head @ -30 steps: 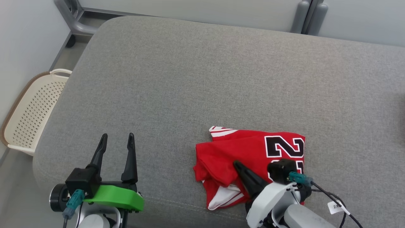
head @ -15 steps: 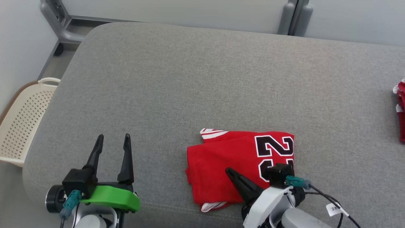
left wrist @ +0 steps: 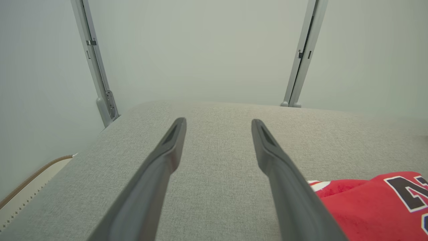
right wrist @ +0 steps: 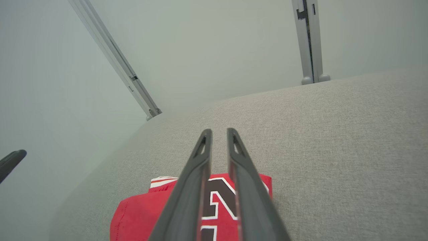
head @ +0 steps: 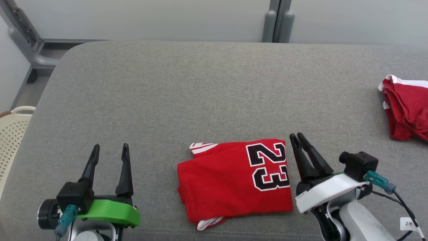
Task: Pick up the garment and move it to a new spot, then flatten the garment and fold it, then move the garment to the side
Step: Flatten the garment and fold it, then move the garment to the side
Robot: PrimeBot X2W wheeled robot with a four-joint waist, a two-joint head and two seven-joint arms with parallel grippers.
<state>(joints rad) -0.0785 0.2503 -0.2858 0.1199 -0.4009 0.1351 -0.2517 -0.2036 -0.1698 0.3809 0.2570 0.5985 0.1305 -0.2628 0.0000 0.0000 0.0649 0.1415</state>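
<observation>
Garment [head: 227, 177] just left of right hand [head: 296, 135]

At seven o'clock in the head view, the left gripper [head: 111, 146] is seen with two long, tapered black fingers [head: 124, 167] mounted on a bright green bracket [head: 110, 214]. A black block [head: 72, 197] carrying a teal connector [head: 66, 216] is fixed beside it. At five o'clock, the right gripper [head: 297, 135] is built alike but set on a white bracket [head: 326, 192]. It is fitted with a black camera module [head: 359, 162], a teal plug [head: 379, 180], a black cable [head: 403, 206] and a white tag [head: 408, 223] marked with a 2.
</observation>
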